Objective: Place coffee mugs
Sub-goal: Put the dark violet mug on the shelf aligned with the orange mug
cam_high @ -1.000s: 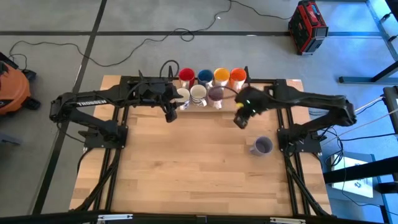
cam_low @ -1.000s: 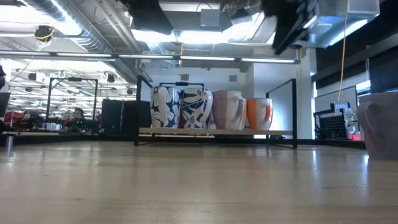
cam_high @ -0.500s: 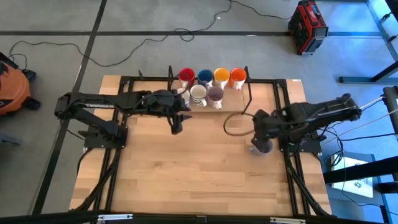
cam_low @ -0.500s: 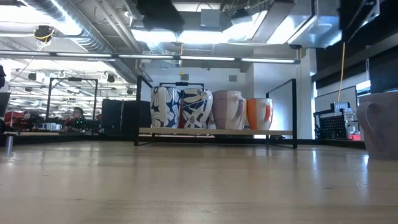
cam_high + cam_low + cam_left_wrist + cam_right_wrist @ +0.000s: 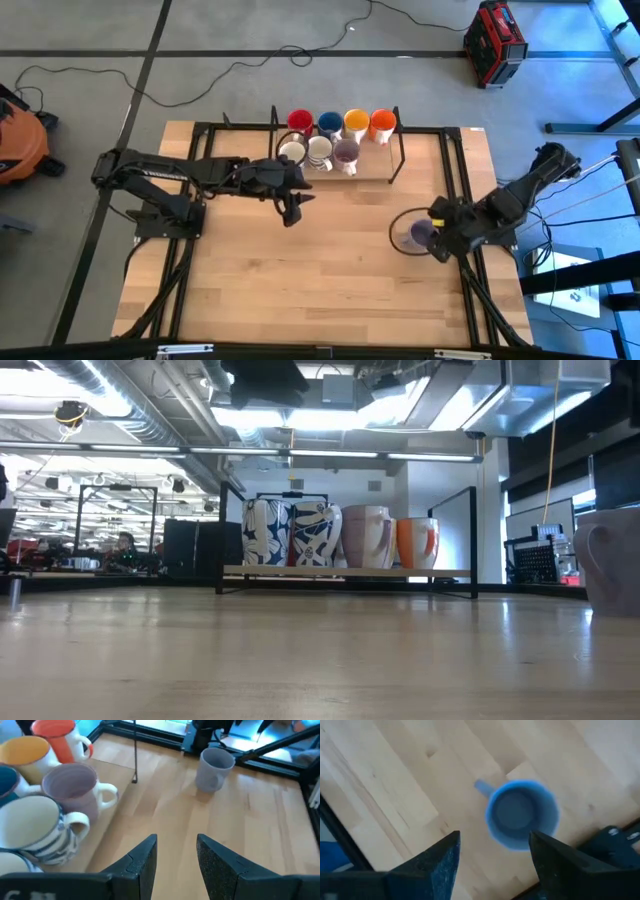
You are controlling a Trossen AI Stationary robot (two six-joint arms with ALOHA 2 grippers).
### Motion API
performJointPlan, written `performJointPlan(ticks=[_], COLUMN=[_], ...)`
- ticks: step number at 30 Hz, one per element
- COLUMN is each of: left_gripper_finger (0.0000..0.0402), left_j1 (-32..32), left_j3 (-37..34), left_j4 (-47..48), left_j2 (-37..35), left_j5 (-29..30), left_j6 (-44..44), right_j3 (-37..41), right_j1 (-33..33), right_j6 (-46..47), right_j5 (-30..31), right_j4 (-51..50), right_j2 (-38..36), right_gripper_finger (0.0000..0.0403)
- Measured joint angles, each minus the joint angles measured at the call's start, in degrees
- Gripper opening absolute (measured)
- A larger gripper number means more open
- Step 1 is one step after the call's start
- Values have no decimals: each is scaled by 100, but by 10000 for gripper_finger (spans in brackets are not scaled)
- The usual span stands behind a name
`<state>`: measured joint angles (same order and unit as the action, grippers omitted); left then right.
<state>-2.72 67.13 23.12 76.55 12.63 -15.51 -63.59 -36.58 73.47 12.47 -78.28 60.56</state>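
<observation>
Seven coffee mugs stand on a black-framed rack (image 5: 395, 160) at the table's far middle: red (image 5: 299, 122), blue (image 5: 329, 123), yellow-orange (image 5: 356, 122) and orange (image 5: 381, 124) behind, two white (image 5: 292, 152) (image 5: 319, 150) and one dull purple (image 5: 346, 152) in front. Another dull purple mug (image 5: 417, 234) stands upright on its base at the table's right. My right gripper (image 5: 492, 860) hovers open above it, fingers pointing down, and the mug's mouth (image 5: 522, 815) shows beyond them. My left gripper (image 5: 175, 847) hangs open and empty just in front of the rack (image 5: 291, 210).
The rack's black posts (image 5: 401, 150) rise at its right end. The right arm's base (image 5: 490, 225) stands close to the right of the lone mug. Bare wooden tabletop (image 5: 320, 280) stretches across the near half. In the low view the lone mug (image 5: 612, 560) shows at the right edge.
My right gripper has swung from beside the rack toward the table's right and near edge and come over the lone purple mug. My left gripper has drifted a little from the rack toward the near edge. The mugs have stayed put.
</observation>
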Motion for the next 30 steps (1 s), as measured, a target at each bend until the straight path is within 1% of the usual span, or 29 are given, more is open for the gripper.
performJointPlan(ticks=[5,10,13,15,17,19,21,24,27,30], left_gripper_finger=[133,133,133,133,133,133,133,133,133,133], left_j1=[-291,-475,-499,-487,-456,-422,-414,-416,-420,-416], left_j3=[0,-276,-441,-544,-595,-674,-715,-751,-744,-751], left_j4=[199,240,220,367,305,323,303,368,363,425], left_j2=[-2,-75,-211,-345,-506,-694,-730,-730,-680,-645], left_j5=[36,2,-32,-149,-255,-313,-309,-312,-312,-312], left_j6=[-398,-502,-442,-276,-191,-56,115,263,411,532], right_j3=[499,595,599,599,599,603,679,928,1287,1683], right_j1=[-501,-706,-692,-690,-683,-639,-609,-614,-597,-339], right_j6=[441,1160,1506,1652,1814,2105,2504,2973,3146,3560], right_j5=[-43,-62,-67,-59,-54,-66,-140,-212,-317,-353], right_j4=[634,586,537,427,264,9,-139,-105,69,197], right_j2=[-219,-226,-223,-223,-223,-225,-228,-278,-318,-312], right_gripper_finger=[225,225,225,225,225,225,225,225,225,225])
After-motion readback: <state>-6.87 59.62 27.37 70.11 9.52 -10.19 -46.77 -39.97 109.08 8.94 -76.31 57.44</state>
